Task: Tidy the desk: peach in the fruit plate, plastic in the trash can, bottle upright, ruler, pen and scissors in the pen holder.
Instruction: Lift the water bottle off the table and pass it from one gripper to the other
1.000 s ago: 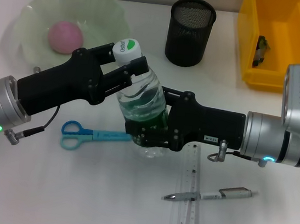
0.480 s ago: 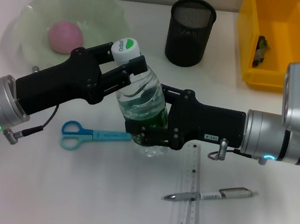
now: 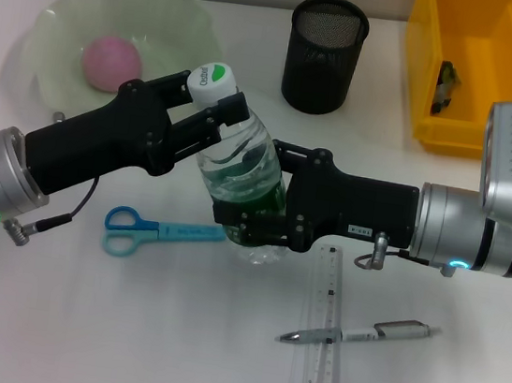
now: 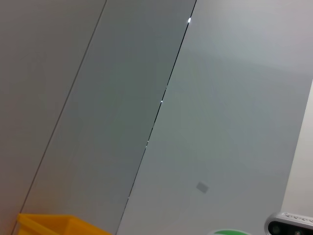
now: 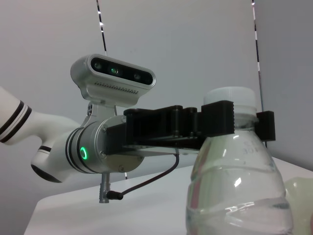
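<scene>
Over the last second the bottle (image 3: 239, 175) had hardly moved: its white cap (image 3: 213, 83) was in nearly the same place, and the base stayed near the middle of the tabletop (image 3: 171, 332). The left gripper (image 3: 215, 111) reached in from the left with its jaws clamped on the neck just under the cap, as the right wrist view also showed, and the right gripper (image 3: 252, 224) came from the right with its jaws closed around the lower, green-labelled body. The bottle still leaned towards the far left, so the upright step looked well under way but not finished; it would need to stand square before either hold was let go. The peach (image 3: 112, 62) already lay in the fruit plate (image 3: 67, 11) at the far left. Blue scissors (image 3: 151, 232) lay just left of the bottle's base, and a clear ruler (image 3: 327, 328) with a pen (image 3: 360, 334) lying across it sat to the near right, all still out of the black mesh pen holder (image 3: 324, 54) at the far centre. The yellow bin (image 3: 469, 78) stood at the far right. Both arms crossed above the middle, so the scissors and ruler stayed hard to reach for now.
</scene>
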You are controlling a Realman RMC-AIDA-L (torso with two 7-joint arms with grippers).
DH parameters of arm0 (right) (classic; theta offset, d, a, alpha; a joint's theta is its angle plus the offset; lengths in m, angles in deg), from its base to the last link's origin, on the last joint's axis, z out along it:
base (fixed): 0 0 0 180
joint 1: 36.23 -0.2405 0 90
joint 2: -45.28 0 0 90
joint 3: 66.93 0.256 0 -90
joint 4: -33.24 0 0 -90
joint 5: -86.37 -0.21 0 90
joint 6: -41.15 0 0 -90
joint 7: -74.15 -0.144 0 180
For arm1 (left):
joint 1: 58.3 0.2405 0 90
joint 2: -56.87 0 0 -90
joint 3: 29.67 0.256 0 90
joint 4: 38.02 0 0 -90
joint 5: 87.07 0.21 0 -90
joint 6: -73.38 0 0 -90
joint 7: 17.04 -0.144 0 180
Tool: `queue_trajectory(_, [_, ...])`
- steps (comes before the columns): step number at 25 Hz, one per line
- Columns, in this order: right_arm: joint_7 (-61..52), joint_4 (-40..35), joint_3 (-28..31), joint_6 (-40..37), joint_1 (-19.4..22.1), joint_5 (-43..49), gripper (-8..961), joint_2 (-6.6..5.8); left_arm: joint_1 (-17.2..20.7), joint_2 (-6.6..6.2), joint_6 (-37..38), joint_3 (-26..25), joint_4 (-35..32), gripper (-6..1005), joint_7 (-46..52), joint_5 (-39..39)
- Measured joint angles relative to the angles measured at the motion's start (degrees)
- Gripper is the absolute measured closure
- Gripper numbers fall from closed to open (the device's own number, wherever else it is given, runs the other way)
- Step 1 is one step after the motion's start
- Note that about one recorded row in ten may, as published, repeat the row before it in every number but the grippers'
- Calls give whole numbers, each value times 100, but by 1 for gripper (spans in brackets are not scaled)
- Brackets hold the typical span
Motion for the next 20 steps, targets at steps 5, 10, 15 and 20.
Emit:
queue_trajectory(5, [0,-17,7,5,4,0,182,0,4,-6,-7,-1,-21,564,0,2])
queue_trajectory(10, [-19,-106,2,6,53,-1,183,-2,11,-13,-14,-7,-38,564,5,6])
queue_trajectory(15, [-38,-124,2,5,59,-1,183,-17,20,-26,-24,-11,-49,564,9,7])
queue_trajectory(20, [-40,-148,11,5,65,-3,184,-23,36,-28,-35,-63,-62,564,10,9])
